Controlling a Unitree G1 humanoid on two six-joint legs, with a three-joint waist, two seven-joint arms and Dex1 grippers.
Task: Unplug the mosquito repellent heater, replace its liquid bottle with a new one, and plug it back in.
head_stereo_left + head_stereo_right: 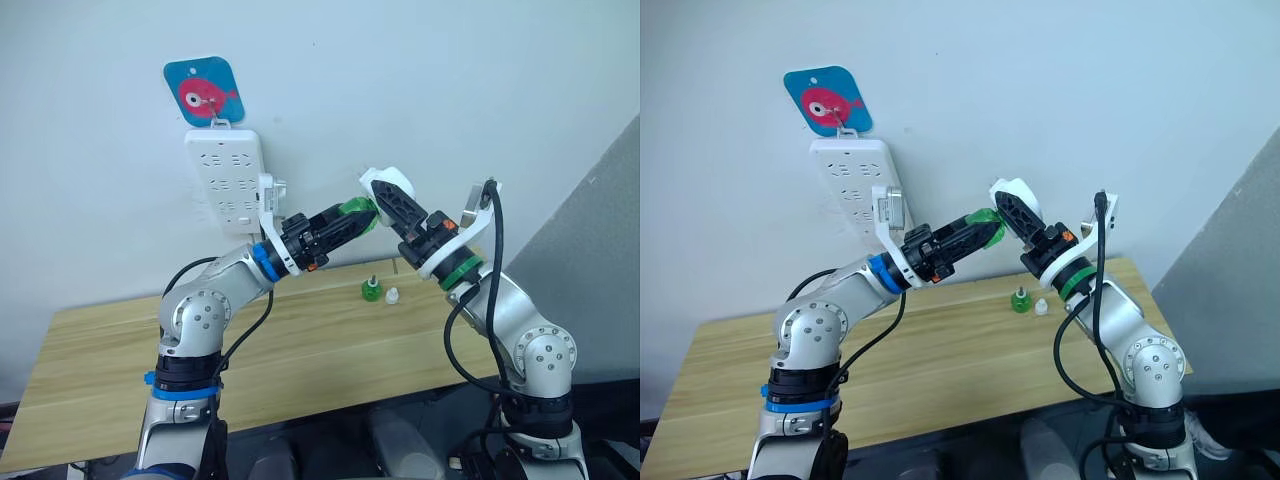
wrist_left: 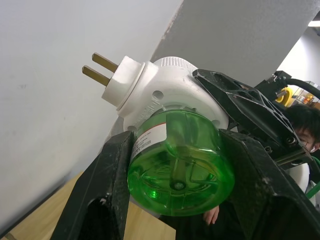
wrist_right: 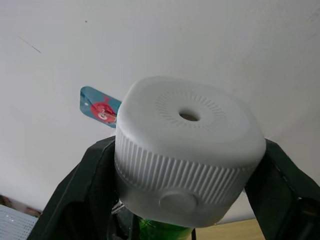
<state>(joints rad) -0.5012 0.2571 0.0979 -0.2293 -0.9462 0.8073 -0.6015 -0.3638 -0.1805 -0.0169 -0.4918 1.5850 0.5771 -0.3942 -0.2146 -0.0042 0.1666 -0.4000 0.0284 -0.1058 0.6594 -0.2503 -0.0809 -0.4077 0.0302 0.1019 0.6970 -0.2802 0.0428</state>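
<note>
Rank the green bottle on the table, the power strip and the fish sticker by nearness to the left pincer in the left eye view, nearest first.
1. Green bottle on the table: standing on the wood, just below and to the right of the left pincer.
2. Power strip: on the wall, up and to the pincer's left.
3. Fish sticker: above the strip, farthest.

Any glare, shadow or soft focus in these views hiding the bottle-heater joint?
Left wrist view: even light, green bottle and heater prongs sharp, background person soft. Right wrist view: heater top crisp, wall sticker slightly soft. Left eye view: soft shadow beside the power strip, no glare.
</note>
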